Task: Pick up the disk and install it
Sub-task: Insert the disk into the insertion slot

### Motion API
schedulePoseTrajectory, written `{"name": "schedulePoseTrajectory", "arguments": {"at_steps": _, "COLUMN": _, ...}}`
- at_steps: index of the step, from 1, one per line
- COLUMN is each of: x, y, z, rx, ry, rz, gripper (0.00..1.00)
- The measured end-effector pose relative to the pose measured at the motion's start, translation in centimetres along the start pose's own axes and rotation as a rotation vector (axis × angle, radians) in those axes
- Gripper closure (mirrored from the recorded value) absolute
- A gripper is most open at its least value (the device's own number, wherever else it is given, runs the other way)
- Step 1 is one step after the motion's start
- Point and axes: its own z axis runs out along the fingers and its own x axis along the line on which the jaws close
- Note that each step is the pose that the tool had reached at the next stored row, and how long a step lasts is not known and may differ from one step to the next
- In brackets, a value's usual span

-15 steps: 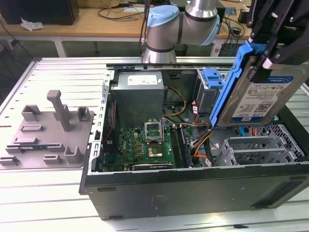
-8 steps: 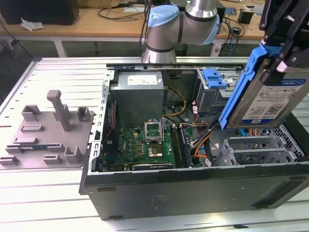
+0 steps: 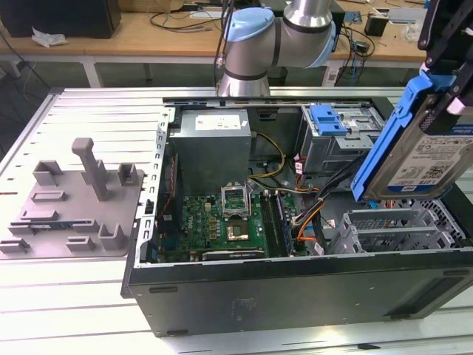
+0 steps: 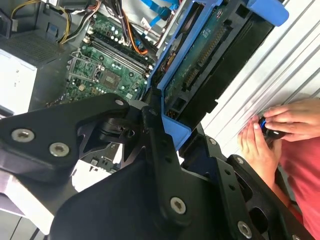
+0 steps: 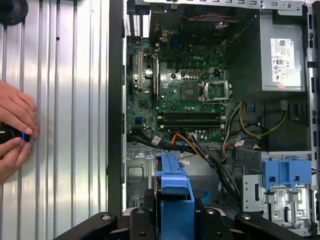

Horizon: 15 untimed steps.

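The gripper (image 3: 443,74) is holding the blue frame of the disk (image 3: 421,159) between its black fingers. The disk is hanging tilted in the air over the open computer case (image 3: 295,296), toward the exterior view's right, and appears clear of the parts beneath it. As I judge it, the hold is sitting on the plastic frame alone, so the frame could be flexing and letting the heavy drive twist or slip. The loose cables (image 3: 310,207) are lying between the circuit board (image 3: 222,214) and the drive cage (image 3: 332,140), and they could be catching a corner on the way down. A tilted disk could also be jamming against the cage walls. A person's hands (image 5: 15,130) are resting on the table just beside the case, holding a small dark object, and they could be getting in the arm's way. The case is lying on a ribbed metal table (image 3: 74,310), with a grey moulded plate (image 3: 74,200) beside it on the exterior view's left. A wooden bench (image 3: 148,33) strewn with wires is standing behind.
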Motion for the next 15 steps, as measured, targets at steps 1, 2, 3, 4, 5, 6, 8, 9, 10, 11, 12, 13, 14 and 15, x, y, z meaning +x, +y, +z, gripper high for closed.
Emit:
{"name": "schedulePoseTrajectory", "arguments": {"at_steps": 1, "x": 0.01, "y": -0.1, "z": 0.01, "rx": 0.0011, "ry": 0.0001, "rz": 0.0, "gripper": 0.63}}
{"name": "schedulePoseTrajectory", "arguments": {"at_steps": 2, "x": 0.02, "y": -0.17, "z": 0.03, "rx": 0.0018, "ry": 0.0, "rz": 0.0, "gripper": 0.63}}
{"name": "schedulePoseTrajectory", "arguments": {"at_steps": 3, "x": 0.03, "y": -0.26, "z": 0.04, "rx": 0.003, "ry": 0.0001, "rz": 0.0, "gripper": 0.63}}
{"name": "schedulePoseTrajectory", "arguments": {"at_steps": 4, "x": 0.03, "y": -0.27, "z": 0.05, "rx": 0.004, "ry": 0.0002, "rz": 0.001, "gripper": 0.63}}
{"name": "schedulePoseTrajectory", "arguments": {"at_steps": 5, "x": 0.03, "y": -0.27, "z": 0.05, "rx": 0.0041, "ry": 0.0002, "rz": 0.001, "gripper": 0.63}}
{"name": "schedulePoseTrajectory", "arguments": {"at_steps": 6, "x": 0.03, "y": -0.27, "z": 0.06, "rx": 0.0041, "ry": 0.0001, "rz": 0.001, "gripper": 0.63}}
{"name": "schedulePoseTrajectory", "arguments": {"at_steps": 8, "x": 0.03, "y": -0.27, "z": 0.06, "rx": 0.0041, "ry": 0.0, "rz": 0.001, "gripper": 0.63}}
{"name": "schedulePoseTrajectory", "arguments": {"at_steps": 9, "x": 0.03, "y": -0.27, "z": 0.06, "rx": 0.0041, "ry": 0.0, "rz": 0.001, "gripper": 0.63}}
{"name": "schedulePoseTrajectory", "arguments": {"at_steps": 10, "x": 0.03, "y": -0.27, "z": 0.06, "rx": 0.0041, "ry": 0.0, "rz": 0.001, "gripper": 0.63}}
{"name": "schedulePoseTrajectory", "arguments": {"at_steps": 11, "x": 0.03, "y": -0.27, "z": 0.06, "rx": 0.0041, "ry": 0.0, "rz": 0.001, "gripper": 0.63}}
{"name": "schedulePoseTrajectory", "arguments": {"at_steps": 12, "x": 0.03, "y": -0.27, "z": 0.06, "rx": 0.0041, "ry": 0.0001, "rz": 0.001, "gripper": 0.63}}
{"name": "schedulePoseTrajectory", "arguments": {"at_steps": 13, "x": 0.03, "y": -0.27, "z": 0.06, "rx": 0.0041, "ry": 0.0, "rz": 0.001, "gripper": 0.63}}
{"name": "schedulePoseTrajectory", "arguments": {"at_steps": 14, "x": 0.03, "y": -0.27, "z": 0.07, "rx": 0.0041, "ry": -0.0001, "rz": 0.001, "gripper": 0.63}}
{"name": "schedulePoseTrajectory", "arguments": {"at_steps": 15, "x": 0.03, "y": -0.27, "z": 0.08, "rx": 0.0041, "ry": -0.0001, "rz": 0.001, "gripper": 0.63}}
